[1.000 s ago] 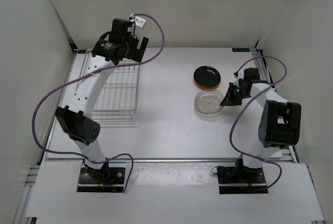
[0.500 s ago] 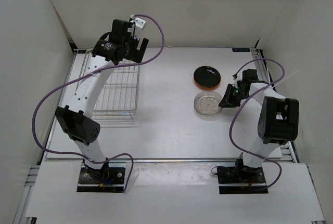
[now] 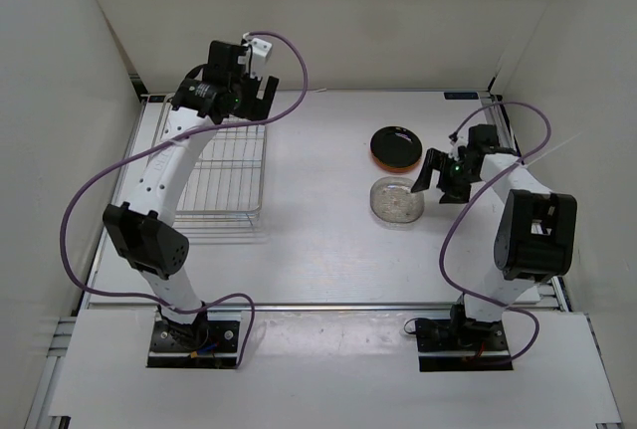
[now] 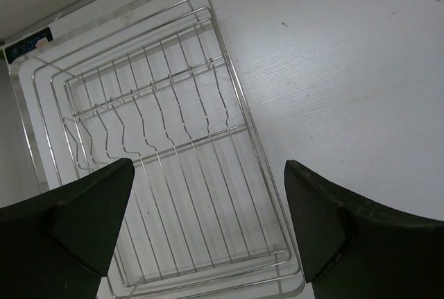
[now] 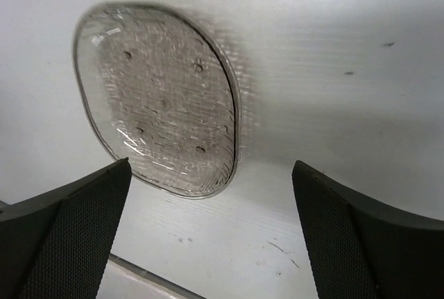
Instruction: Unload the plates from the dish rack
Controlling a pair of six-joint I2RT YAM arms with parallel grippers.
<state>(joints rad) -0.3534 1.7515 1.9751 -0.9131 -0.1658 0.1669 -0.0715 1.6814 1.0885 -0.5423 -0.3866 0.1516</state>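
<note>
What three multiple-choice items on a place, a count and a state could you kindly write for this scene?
1. Where is the clear plate? A in the dish rack; B on the table beside the black plate; C held aloft.
2. How many plates show in the dish rack? A none; B two; C four.
3. The right claw is: A shut on a plate; B shut, empty; C open, empty.
B: it lies flat on the table. A: bare wires only. C: fingers wide apart, gripping nothing.
</note>
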